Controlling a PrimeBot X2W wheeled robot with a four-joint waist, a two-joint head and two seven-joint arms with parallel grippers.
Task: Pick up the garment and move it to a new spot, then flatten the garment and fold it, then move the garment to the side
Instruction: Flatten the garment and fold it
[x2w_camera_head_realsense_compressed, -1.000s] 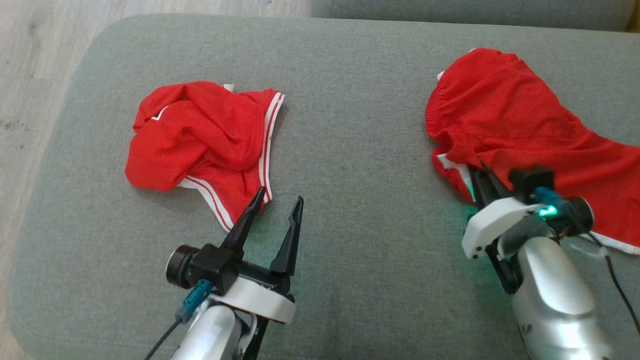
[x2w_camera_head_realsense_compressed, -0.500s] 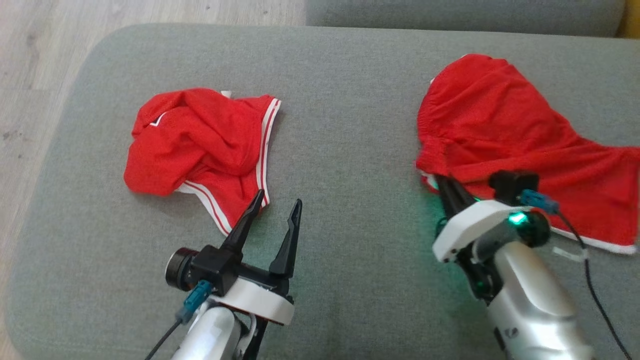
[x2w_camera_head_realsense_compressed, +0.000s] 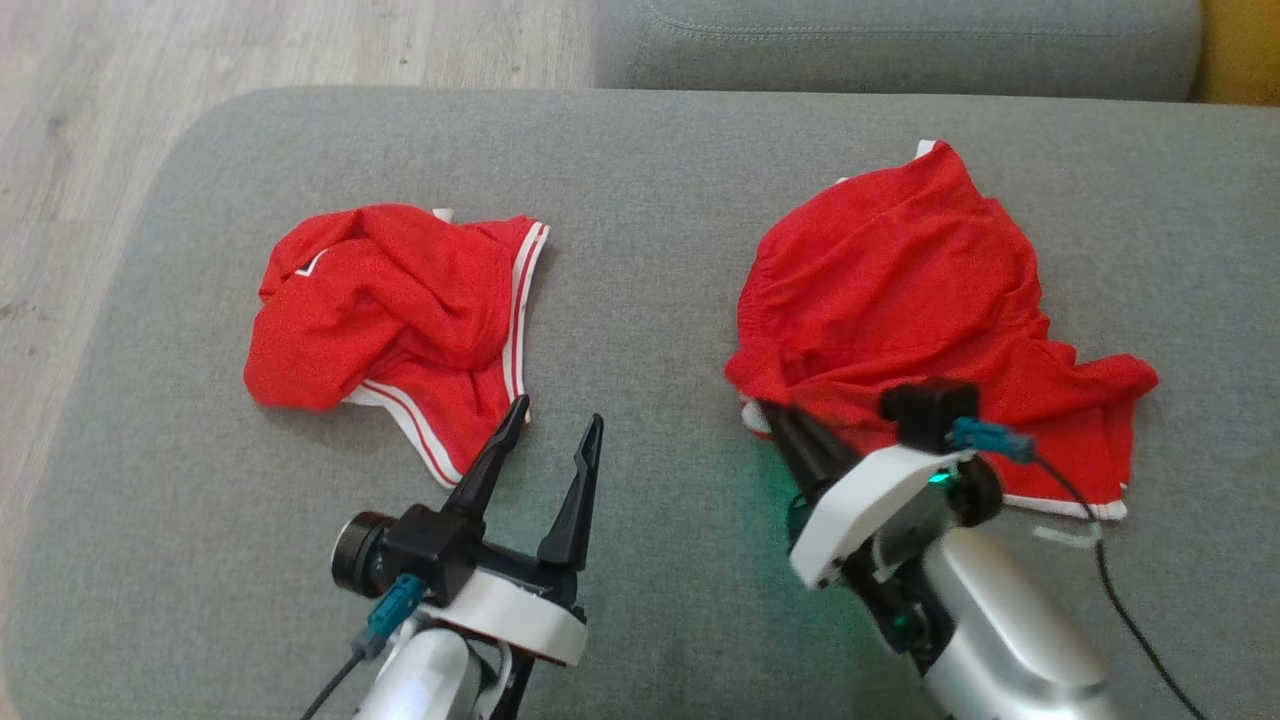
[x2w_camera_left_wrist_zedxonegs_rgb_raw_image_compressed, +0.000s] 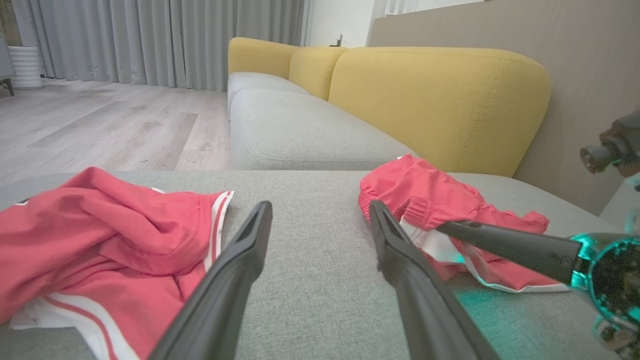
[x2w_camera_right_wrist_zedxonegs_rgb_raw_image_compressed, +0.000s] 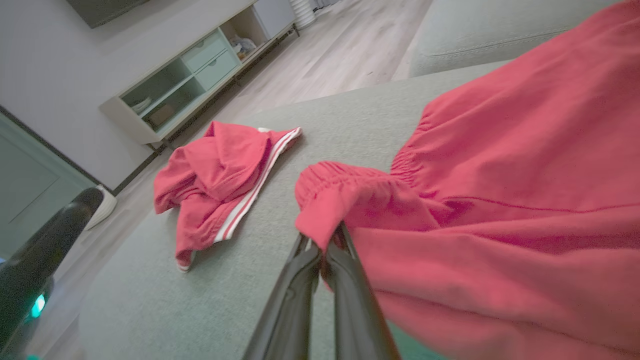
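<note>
A red garment with an elastic waistband and white trim lies bunched on the right half of the grey cushion. My right gripper is shut on its near-left edge; in the right wrist view the two fingers pinch a fold of the garment just below the waistband. My left gripper stands open over bare cushion. It holds nothing, and its left fingertip is close to the striped hem of a second red garment. The left wrist view shows its open fingers between both garments.
The second red garment is crumpled on the cushion's left half. Wooden floor lies past the cushion's left edge. A grey sofa seat with yellow backs stands behind. A low cabinet lines the far wall.
My right gripper has dragged the held garment leftward toward the cushion's middle, and the cloth has bunched up. The head camera has tilted slightly. The left gripper has stayed put.
</note>
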